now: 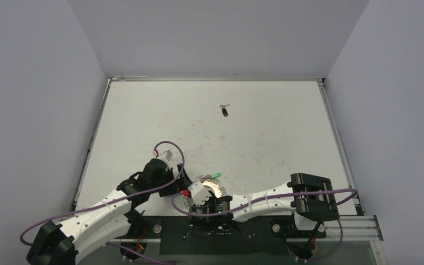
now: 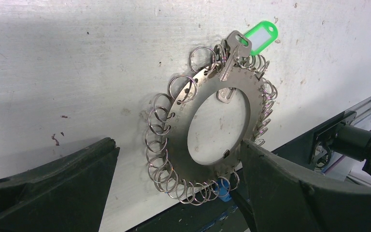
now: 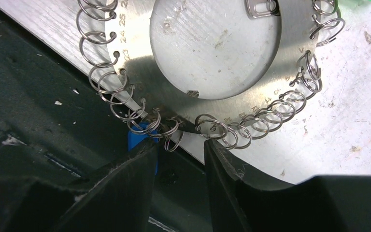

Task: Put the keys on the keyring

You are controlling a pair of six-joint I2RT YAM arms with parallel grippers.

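One keyring (image 2: 176,137), one black-headed key (image 1: 224,112) well apart; scuffed white table (image 1: 276,127), grey walls (image 1: 215,33). Left gripper (image 2: 178,159) spread wide, right gripper (image 3: 181,152) half-parted.

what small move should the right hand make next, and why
Probably close the right hand on the keyring at its near rim. It straddles a small loop there, at the table edge, so closing should steady the keyring. The left hand is wide open, and a black-headed key lies far across the table.
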